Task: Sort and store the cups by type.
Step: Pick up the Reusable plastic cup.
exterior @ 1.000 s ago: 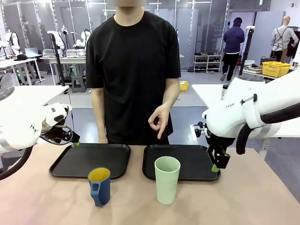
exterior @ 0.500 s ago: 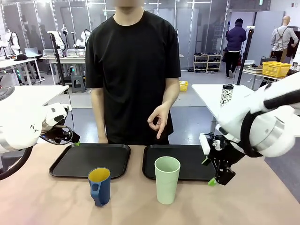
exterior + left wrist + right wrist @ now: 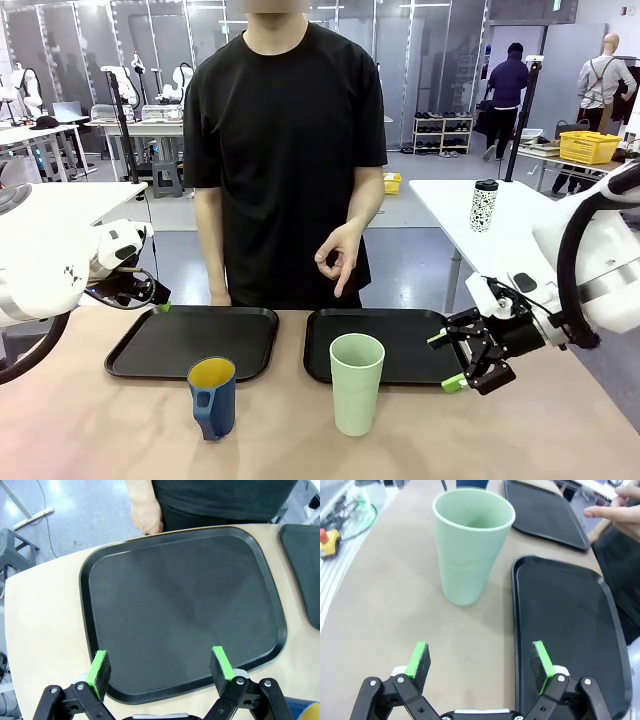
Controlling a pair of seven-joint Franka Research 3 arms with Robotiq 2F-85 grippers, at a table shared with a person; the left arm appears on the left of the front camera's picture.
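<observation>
The right pincer (image 3: 446, 362) has dropped and turned sideways at lower right, jaws apart and empty, facing the green tumbler (image 3: 357, 383) at lower centre. The left pincer (image 3: 160, 304) is unmoved at mid left, apart and empty. The blue mug (image 3: 212, 397) stands left of the tumbler.

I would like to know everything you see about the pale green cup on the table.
The pale green cup is a tall handleless tumbler, plastic by its look, plain and matte, slightly wider at its round rim. It stands upright and looks empty. Its base rests on the beige table, beside the right black tray without touching it. The open right pincer points at it from the side, apart.
</observation>
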